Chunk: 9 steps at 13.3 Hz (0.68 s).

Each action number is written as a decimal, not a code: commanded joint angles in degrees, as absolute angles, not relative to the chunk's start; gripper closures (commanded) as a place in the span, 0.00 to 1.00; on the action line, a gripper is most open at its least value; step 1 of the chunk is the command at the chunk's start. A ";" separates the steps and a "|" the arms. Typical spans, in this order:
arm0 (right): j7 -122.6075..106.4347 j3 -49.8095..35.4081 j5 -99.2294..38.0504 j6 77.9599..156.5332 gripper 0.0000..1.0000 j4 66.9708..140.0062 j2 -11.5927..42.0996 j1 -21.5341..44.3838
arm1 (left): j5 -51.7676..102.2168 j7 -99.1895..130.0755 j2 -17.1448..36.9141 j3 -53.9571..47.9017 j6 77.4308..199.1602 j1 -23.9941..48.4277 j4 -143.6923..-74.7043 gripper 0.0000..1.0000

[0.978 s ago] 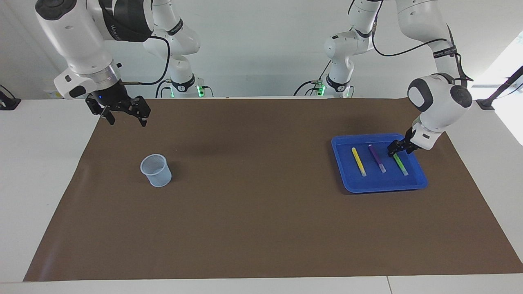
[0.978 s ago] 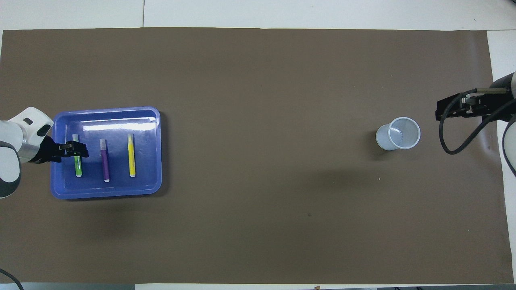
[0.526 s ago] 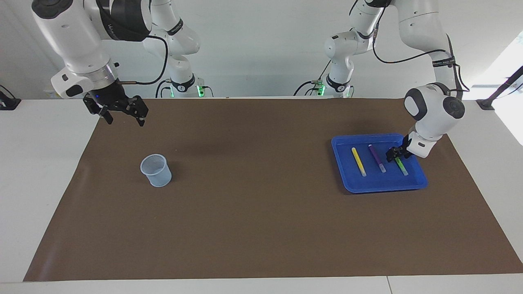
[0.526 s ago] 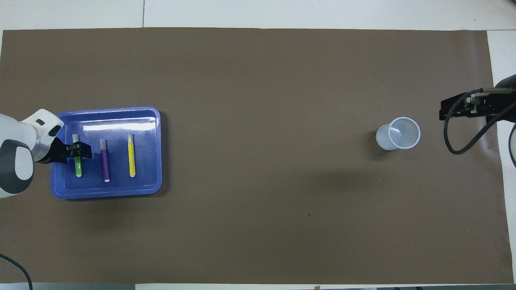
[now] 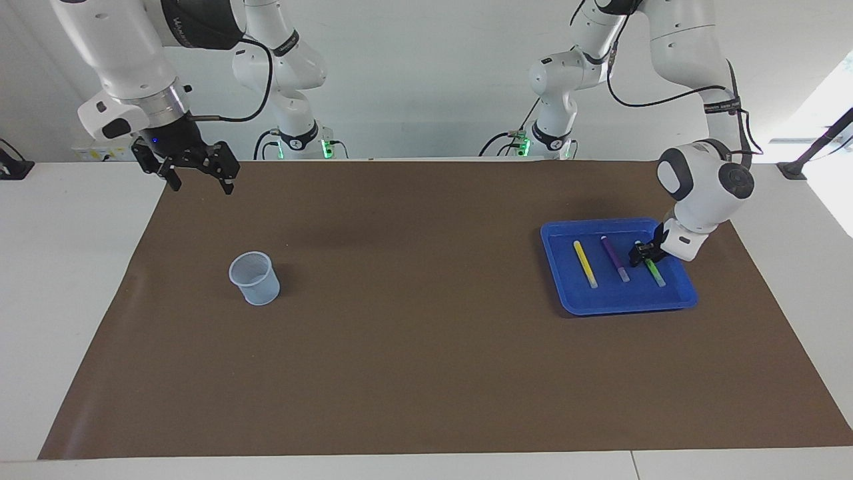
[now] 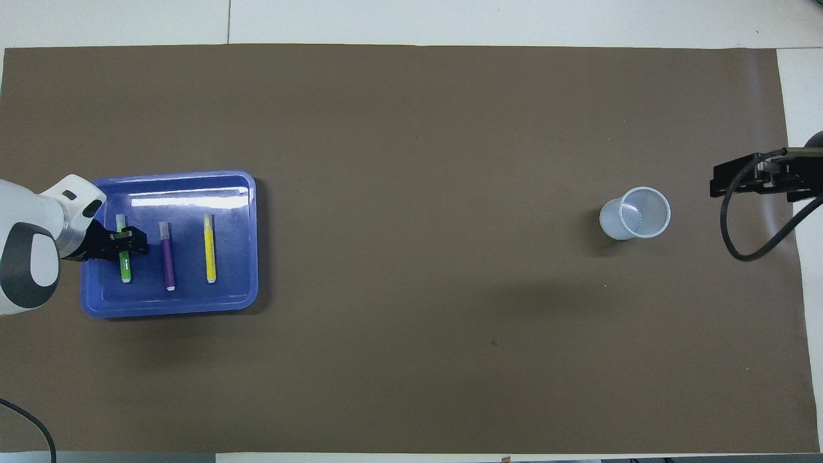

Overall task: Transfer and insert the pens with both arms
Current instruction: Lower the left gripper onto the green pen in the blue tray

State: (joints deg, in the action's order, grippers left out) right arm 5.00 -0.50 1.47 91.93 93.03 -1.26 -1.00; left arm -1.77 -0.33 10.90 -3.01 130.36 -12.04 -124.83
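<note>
A: Left gripper (image 5: 641, 253)?

B: Down in the shallow blue plastic tray (image 5: 626, 303), set across the slim green marker pen with the pale end (image 5: 656, 273). Closed on it or not: cannot tell from either view. No lift visible; pen lying flat on the tray floor, at the side toward the left arm's end of the table.

A: Doing this grasp well, then?

B: Squeeze squarely across the shaft, not at a slant, to stop the pen rolling or swivelling out. Confirm a firm hold before rising. Lift straight up, clearing the tray rim before any sideways travel.

A: Neighbours?

B: Purple marker pen (image 5: 614, 257) just beside the green one, apart from it; yellow marker pen (image 5: 585, 263) next along, toward the table's middle. Both parallel, both flat in the tray. Avoid brushing the purple one on the way up.

A: Right gripper (image 5: 193, 177)?

B: Wide open, holding nothing, waiting in the air over the edge of the brown paper mat (image 5: 426, 333) at the right arm's end.

A: And after the lift?

B: Probably a handover above the mat's middle, leaving plenty of shaft free for the second grip. Then into the pale translucent plastic cup (image 5: 254, 278), standing upright on the mat at the right arm's end, well apart from the tray.
</note>
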 commanded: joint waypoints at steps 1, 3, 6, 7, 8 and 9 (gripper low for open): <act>4.39 -0.88 0.79 90.88 0.00 94.57 -2.55 -1.32 | -3.16 0.97 11.51 -2.81 131.92 -11.95 -125.24 0.44; 4.39 -0.88 0.88 90.09 0.00 94.57 -2.64 -1.32 | -4.47 0.97 11.51 -2.90 131.92 -12.13 -125.16 0.56; 4.22 -0.88 0.88 89.03 0.00 94.57 -2.72 -1.58 | -6.06 0.97 11.86 -2.90 132.10 -12.48 -124.72 0.60; 4.13 -0.88 0.88 89.03 0.00 94.57 -2.72 -1.50 | -6.06 0.97 11.95 -2.90 132.62 -12.48 -124.72 0.60; 4.13 -0.88 0.88 89.03 0.00 94.57 -2.72 -1.58 | -6.06 1.05 11.95 -2.90 133.06 -12.39 -124.89 0.60; 4.22 -0.88 0.88 89.03 0.00 94.57 -2.72 -1.50 | -6.06 1.05 12.04 -2.90 133.07 -12.39 -124.89 0.60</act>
